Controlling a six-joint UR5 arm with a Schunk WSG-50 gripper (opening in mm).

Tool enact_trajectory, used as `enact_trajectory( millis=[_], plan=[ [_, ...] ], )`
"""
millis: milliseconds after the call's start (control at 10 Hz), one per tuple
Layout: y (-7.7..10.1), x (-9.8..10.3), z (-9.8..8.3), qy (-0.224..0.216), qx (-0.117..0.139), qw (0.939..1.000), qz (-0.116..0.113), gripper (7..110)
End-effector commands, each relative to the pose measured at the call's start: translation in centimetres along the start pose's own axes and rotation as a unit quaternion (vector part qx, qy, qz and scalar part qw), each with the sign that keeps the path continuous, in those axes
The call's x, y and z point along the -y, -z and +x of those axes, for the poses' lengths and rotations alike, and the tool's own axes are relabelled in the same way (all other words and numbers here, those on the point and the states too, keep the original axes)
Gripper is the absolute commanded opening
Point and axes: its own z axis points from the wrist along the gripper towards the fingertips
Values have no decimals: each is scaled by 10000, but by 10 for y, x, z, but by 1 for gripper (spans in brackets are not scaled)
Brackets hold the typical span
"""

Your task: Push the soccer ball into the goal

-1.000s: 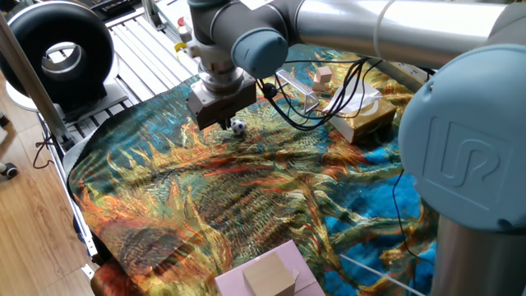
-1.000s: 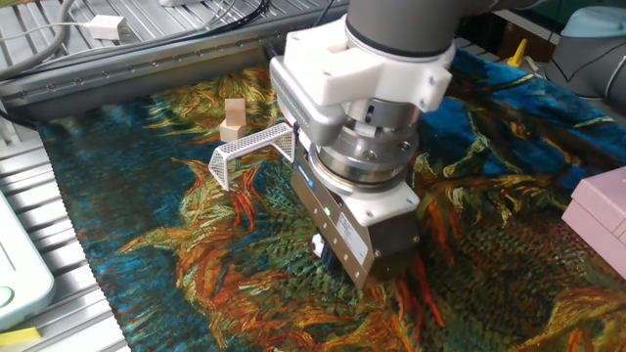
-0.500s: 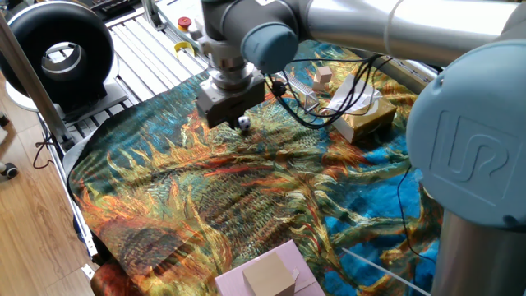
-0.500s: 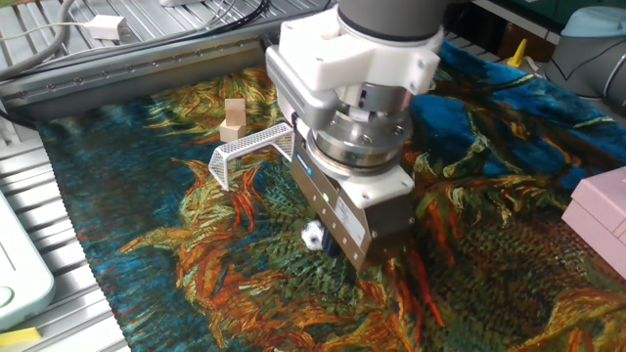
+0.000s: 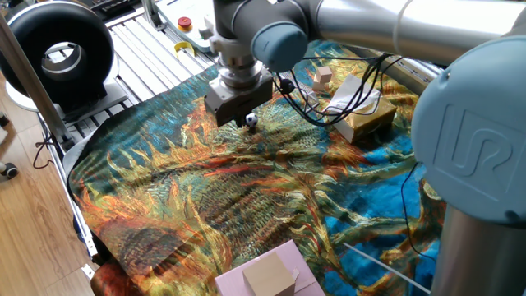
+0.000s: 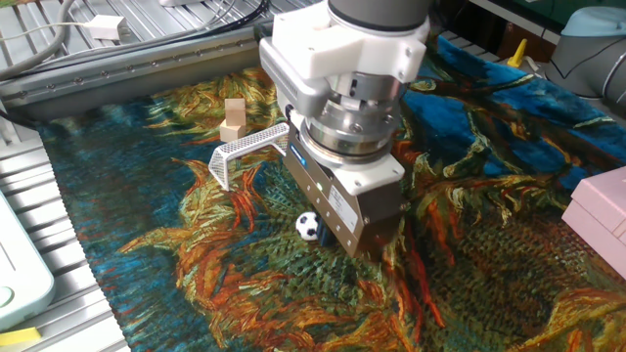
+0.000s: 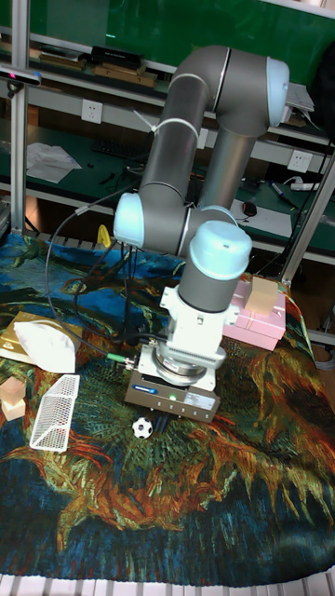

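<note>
In the tall fixed view, the goal (image 7: 54,410) is sitting on the left of the colorful cloth (image 7: 186,503), with its netted back facing us. The soccer ball (image 7: 141,427) is lying to the right of it, a little apart, right by the tool (image 7: 172,402) and just below its front edge. The tool is hanging low over the cloth behind the ball, and it is not holding anything. I am thinking the push is in the middle of happening — the ball is not in the goal yet. To do it well, the tool should be staying low and going slowly, pushing the ball through its middle and straight at the goal's open mouth, so the ball is not rolling off to one side. The tool's fingers are showing under its body in the tall fixed view — and they are nearly closed. In one fixed view, the arm's cables are crossing in front of the goal.
</note>
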Motion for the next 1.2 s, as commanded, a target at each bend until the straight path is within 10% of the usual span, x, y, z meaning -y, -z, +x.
enact_trajectory(
  millis=[0,1100],
  plan=[
    [6,15,-1,-3,6,10000,-31,7],
    [-5,62,2,245,92,9997,1,7]
  ],
)
